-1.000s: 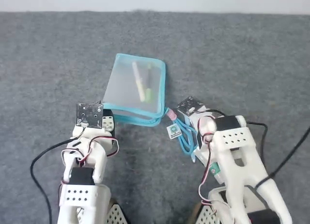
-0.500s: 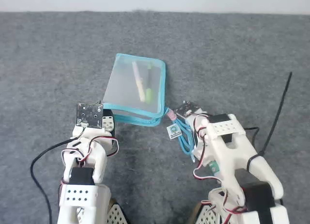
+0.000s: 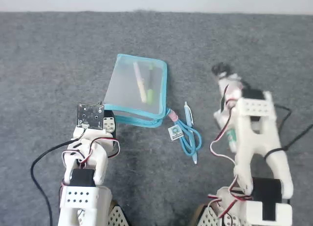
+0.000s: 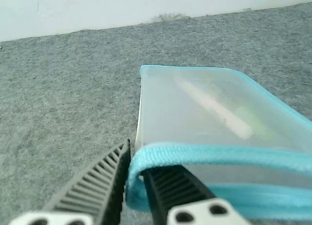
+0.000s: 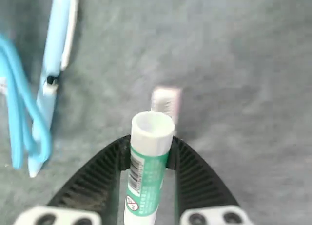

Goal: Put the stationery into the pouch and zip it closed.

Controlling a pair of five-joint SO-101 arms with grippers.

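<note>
The translucent pouch with a blue zip edge lies mid-table, and two pens show inside it. My left gripper is shut on the pouch's open rim; in the left wrist view its jaws pinch the blue edge of the pouch. My right gripper is to the right of the pouch, well apart from it. It is shut on a green-and-white glue stick above the carpet. A blue pen lies on the table by the pouch's mouth.
A blue cord with a small tag is looped beside the blue pen. A small pale pink block lies on the grey carpet beyond the glue stick. A pale wall borders the far side.
The right arm has swung away from the pouch's mouth, to the right and farther out, uncovering the blue pen. The left arm and the pouch have stayed put.
</note>
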